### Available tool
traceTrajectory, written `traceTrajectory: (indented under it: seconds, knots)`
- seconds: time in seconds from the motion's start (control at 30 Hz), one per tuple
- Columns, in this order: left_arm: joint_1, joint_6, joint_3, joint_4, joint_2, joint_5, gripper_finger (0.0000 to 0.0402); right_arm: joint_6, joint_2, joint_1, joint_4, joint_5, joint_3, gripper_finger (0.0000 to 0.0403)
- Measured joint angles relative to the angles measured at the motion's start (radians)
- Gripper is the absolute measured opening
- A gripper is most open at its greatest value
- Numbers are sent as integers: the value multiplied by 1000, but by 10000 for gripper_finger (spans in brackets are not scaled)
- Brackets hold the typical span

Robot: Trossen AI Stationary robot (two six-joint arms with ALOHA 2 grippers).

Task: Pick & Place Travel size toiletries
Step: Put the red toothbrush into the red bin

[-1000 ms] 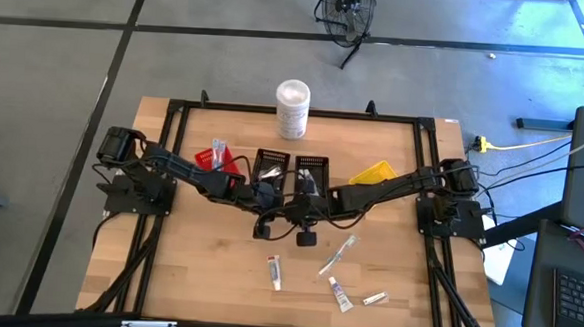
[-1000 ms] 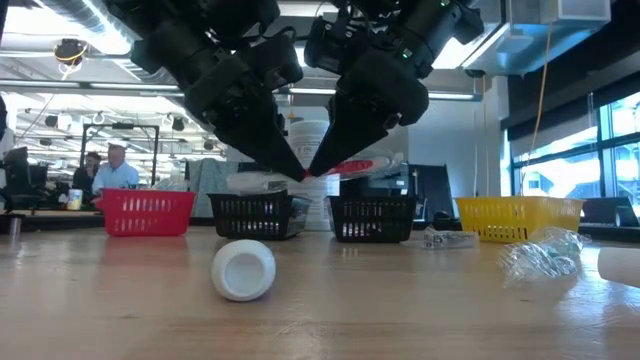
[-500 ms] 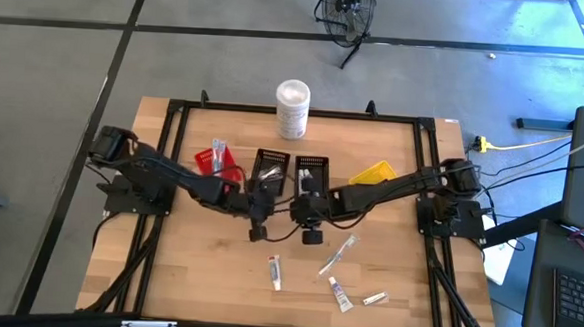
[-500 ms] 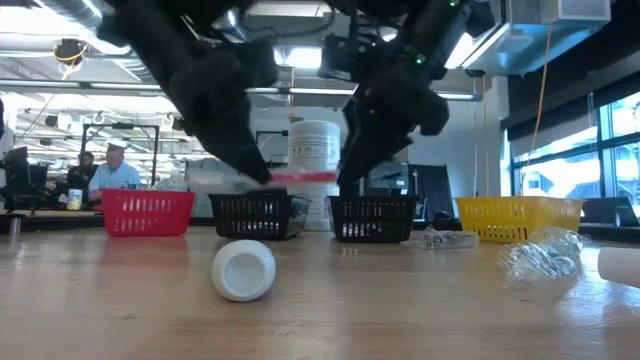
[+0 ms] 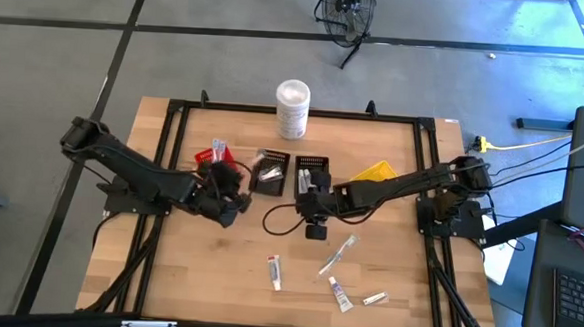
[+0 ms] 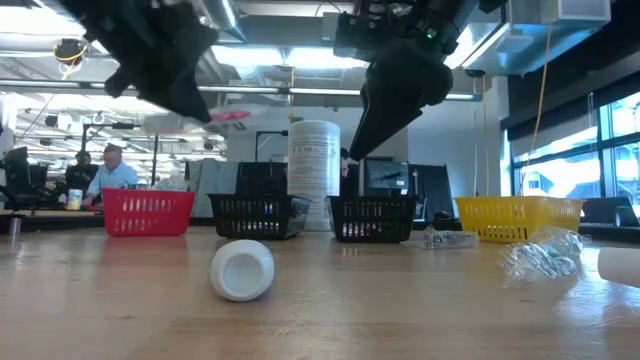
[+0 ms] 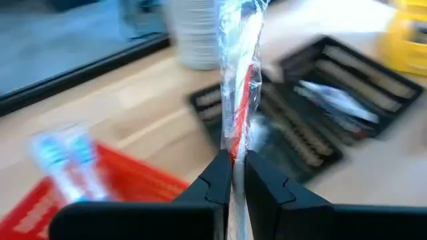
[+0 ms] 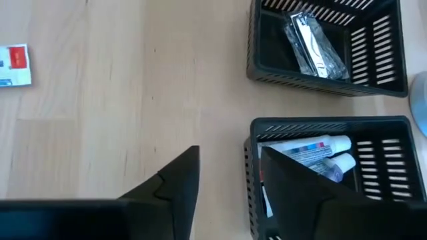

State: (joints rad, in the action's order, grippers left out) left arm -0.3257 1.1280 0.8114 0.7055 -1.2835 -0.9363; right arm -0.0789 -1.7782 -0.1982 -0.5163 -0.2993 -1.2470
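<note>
The left hand [image 7: 232,175] is clamped on a wrapped toothbrush [image 7: 240,87] near the red bin [image 5: 215,156], the right hand [image 8: 227,175] gapes empty, and four toiletries [image 5: 331,276] wait near the worktop's front edge.

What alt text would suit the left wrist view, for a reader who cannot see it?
The left gripper is shut on a red toothbrush in clear wrapping, held above a wooden table. Beyond it are a black basket and a red basket holding blue-headed toothbrushes.
</note>
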Motion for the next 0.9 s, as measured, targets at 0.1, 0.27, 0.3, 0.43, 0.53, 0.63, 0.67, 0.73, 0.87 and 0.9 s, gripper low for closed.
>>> traceTrajectory:
  seconds: [0.1, 0.27, 0.3, 0.43, 0.53, 0.63, 0.67, 0.73, 0.87, 0.9]
  knots:
    - [37, 119, -45, 26, -5, -18, 20, 0, 0, 0, 3, 0, 0, 152]
    - [118, 285, -157, 24, -9, -51, 20, 5, 0, -3, 7, 0, 0, 139]
    - [136, 313, -177, 26, -9, -61, 20, 8, 0, -3, 7, 0, 0, 137]
    - [195, 352, -235, -3, -9, -71, 25, 8, 0, -3, 7, 0, 1, 129]
    - [223, 352, -262, -31, -9, -61, 33, 8, 0, -3, 7, 0, 1, 124]
    - [245, 352, -280, -81, -9, -49, 40, 8, 0, -3, 7, 0, 1, 120]
    - [251, 352, -282, -96, -9, -36, 42, 8, 0, -3, 7, 0, 1, 119]
    - [260, 352, -283, -114, -9, -7, 46, 9, 0, -3, 7, 0, 1, 117]
    - [271, 352, -283, -114, -9, 46, 57, 9, 0, -3, 7, 0, 1, 115]
    - [271, 352, -283, -114, -9, 55, 60, 9, 0, -3, 7, 0, 1, 114]
